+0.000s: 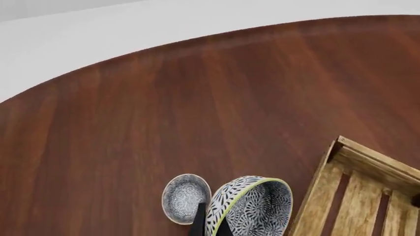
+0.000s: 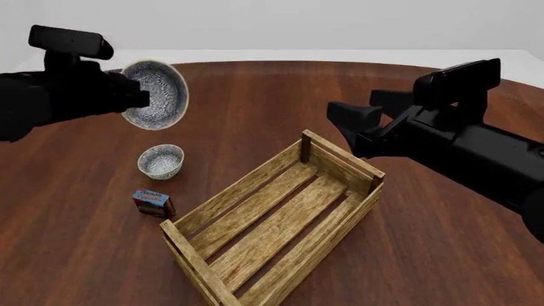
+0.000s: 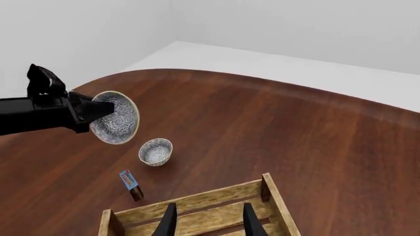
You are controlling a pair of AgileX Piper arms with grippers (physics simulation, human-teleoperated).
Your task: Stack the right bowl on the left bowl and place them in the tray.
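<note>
One blue-grey speckled bowl (image 2: 155, 94) hangs tilted on its side above the table, my left gripper (image 2: 139, 97) shut on its rim. The left wrist view shows that bowl (image 1: 253, 206) close up, with the gripper (image 1: 211, 223) clamping its edge. The other bowl (image 2: 160, 160) sits upright on the table just below it, also seen as bowl (image 1: 186, 198) and bowl (image 3: 156, 151). I cannot tell which is the right bowl. The wooden slatted tray (image 2: 200, 214) lies diagonally at the centre. My right gripper (image 3: 208, 223) hovers open above the tray's (image 3: 196, 202) far end, holding nothing.
A small blue-and-red box (image 2: 153, 203) lies on the table between the resting bowl and the tray's near-left corner. The round table's far edge (image 1: 164, 46) curves behind the bowls.
</note>
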